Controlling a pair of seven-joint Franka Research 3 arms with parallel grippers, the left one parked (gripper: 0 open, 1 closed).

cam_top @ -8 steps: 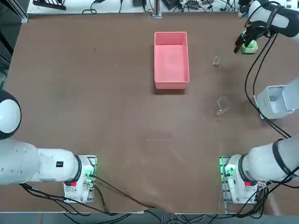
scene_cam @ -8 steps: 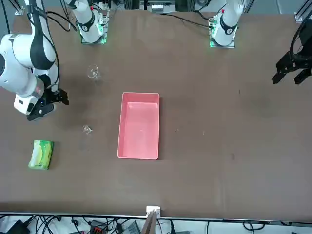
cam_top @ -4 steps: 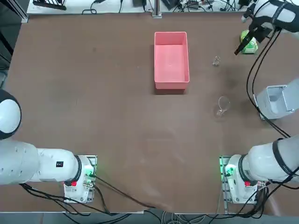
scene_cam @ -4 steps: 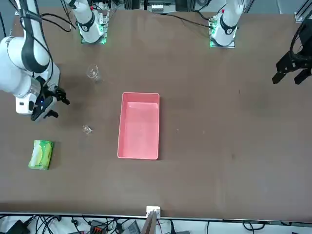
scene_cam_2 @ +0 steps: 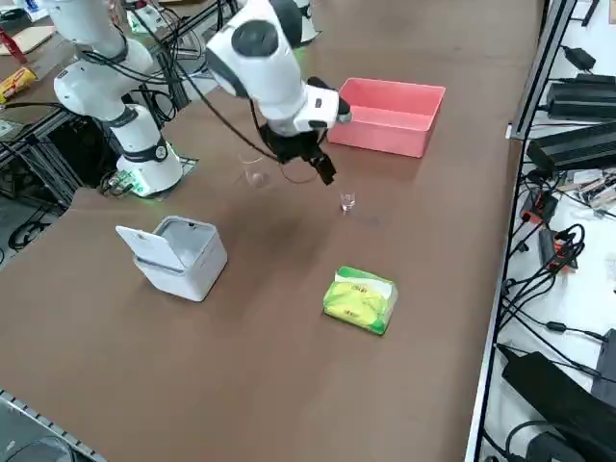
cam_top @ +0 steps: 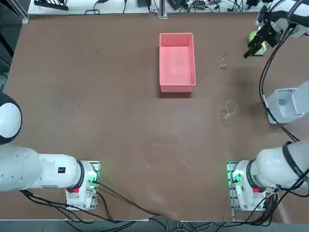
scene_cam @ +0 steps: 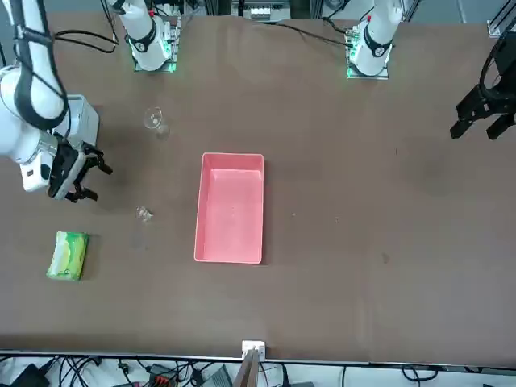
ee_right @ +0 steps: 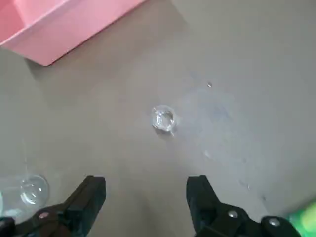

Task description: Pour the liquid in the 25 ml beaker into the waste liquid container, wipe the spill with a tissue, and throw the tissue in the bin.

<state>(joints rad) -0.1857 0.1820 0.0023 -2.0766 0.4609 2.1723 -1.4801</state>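
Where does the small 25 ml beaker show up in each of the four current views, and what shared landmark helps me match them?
Top view: the 25 ml beaker stands right of the pink tray.
Front view: the beaker stands left of the tray.
Right side view: the beaker stands between the tray and the tissue pack.
Right wrist view: the beaker stands beyond the open right gripper.
Shared landmark: the pink tray.

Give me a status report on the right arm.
Right gripper open, empty, above the table. Tiny clear glass beaker upright ahead of it, untouched. Nothing between them.
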